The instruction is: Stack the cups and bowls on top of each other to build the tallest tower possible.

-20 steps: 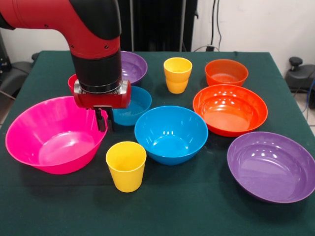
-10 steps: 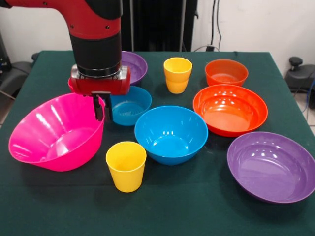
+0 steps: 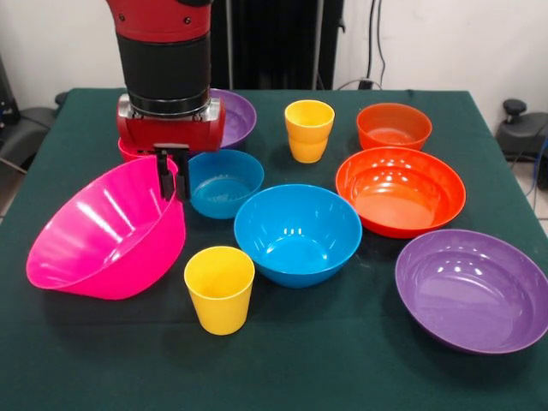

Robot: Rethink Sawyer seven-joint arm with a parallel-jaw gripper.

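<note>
A: What did the gripper (image 3: 172,175) hold?
B: Its fingers were closed on the rim of the big glossy pink plastic bowl (image 3: 107,231), which hung tilted with one side raised.

A: And beside the tool?
B: Right of it in the picture sat the wide purple bowl (image 3: 473,289), the large orange bowl (image 3: 400,190) and the large blue bowl (image 3: 297,233); the small blue bowl (image 3: 224,181) lay just beside the fingers. Below stood a yellow plastic cup (image 3: 219,288); stacked yellow cups (image 3: 309,130) stood farther right.
</note>
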